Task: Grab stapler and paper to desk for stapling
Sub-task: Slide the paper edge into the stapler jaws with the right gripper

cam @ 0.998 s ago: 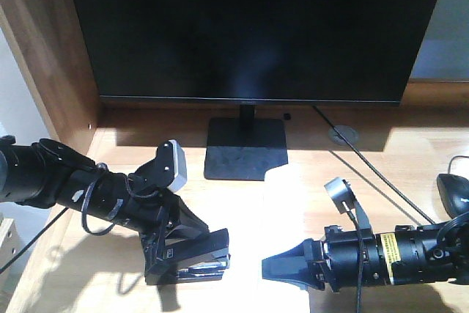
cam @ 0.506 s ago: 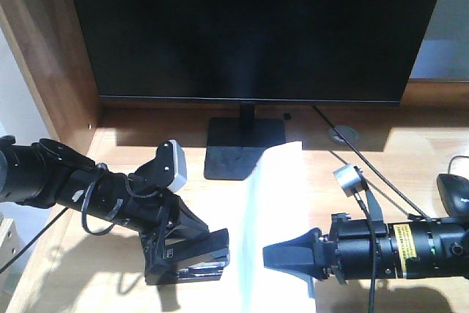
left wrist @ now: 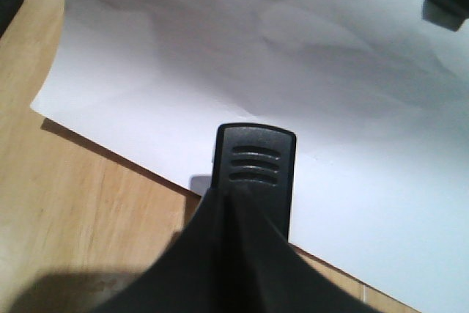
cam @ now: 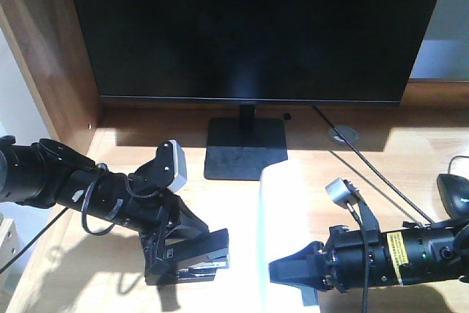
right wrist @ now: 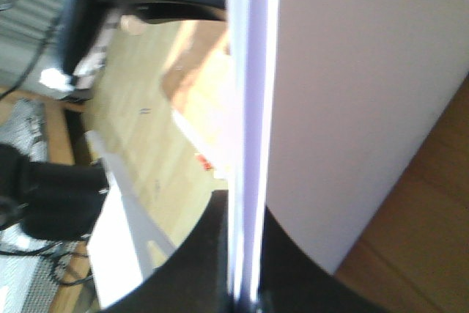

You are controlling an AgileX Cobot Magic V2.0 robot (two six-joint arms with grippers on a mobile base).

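Observation:
The black stapler (cam: 198, 256) is clamped in my left gripper (cam: 172, 247), low over the light-wood desk (cam: 410, 152). In the left wrist view the stapler's ribbed tip (left wrist: 255, 170) pokes out past the shut gripper (left wrist: 238, 254) and overlaps the edge of the white paper (left wrist: 293, 56). My right gripper (cam: 277, 270) is shut on the paper (cam: 282, 207), which curves up from the desk. In the right wrist view the paper (right wrist: 366, 86) runs edge-on out of the gripper (right wrist: 245, 287).
A large black monitor (cam: 249, 27) on a square stand (cam: 242, 148) fills the back. A black mouse (cam: 454, 192) lies at the right edge, and a cable (cam: 374, 174) runs from a grommet (cam: 343, 135). A brown side panel (cam: 51, 56) stands at the left.
The paper rose higher and has since sagged lower. My right gripper dropped slightly with it. The left gripper and stapler have not moved.

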